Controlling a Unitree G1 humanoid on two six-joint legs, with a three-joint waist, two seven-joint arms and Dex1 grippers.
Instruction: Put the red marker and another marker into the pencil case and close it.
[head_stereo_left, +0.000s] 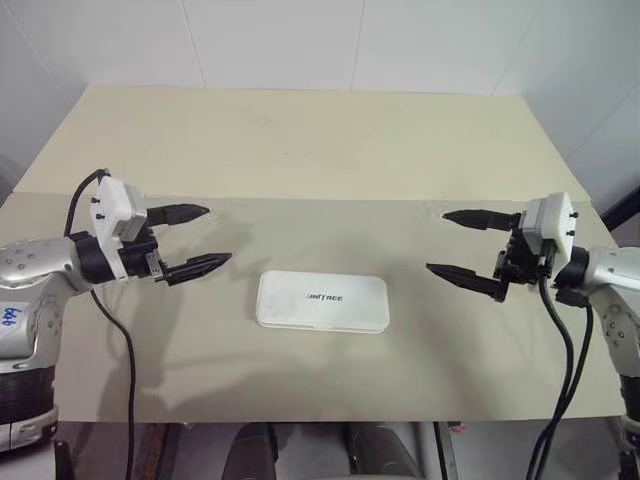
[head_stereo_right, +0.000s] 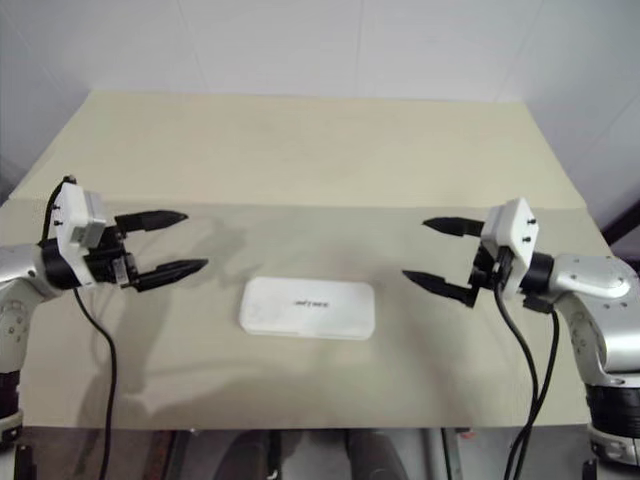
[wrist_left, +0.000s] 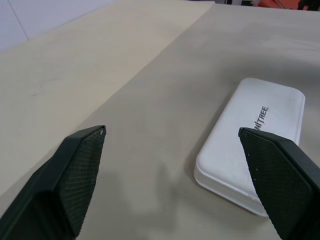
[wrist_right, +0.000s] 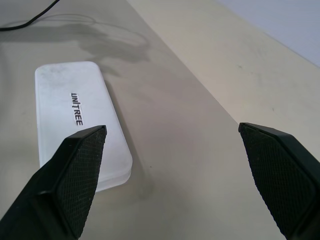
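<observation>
The white pencil case (head_stereo_left: 322, 300) lies flat on the table's front half with its lid down and its dark logo text facing up; it also appears in both wrist views (wrist_left: 252, 145) (wrist_right: 77, 120). The red marker and the other marker are hidden from view. My left gripper (head_stereo_left: 203, 238) hovers above the table to the left of the case, open with nothing between its fingers. To the right of the case my right gripper (head_stereo_left: 448, 242) hangs at about the same height, open and empty too. Both point inward toward the case and touch nothing.
The beige table (head_stereo_left: 300, 150) has a paler far half and a greyer mat (head_stereo_left: 330, 370) on the near half where the case lies. White walls stand behind and to the sides. Black cables (head_stereo_left: 125, 350) hang from both wrists past the front edge.
</observation>
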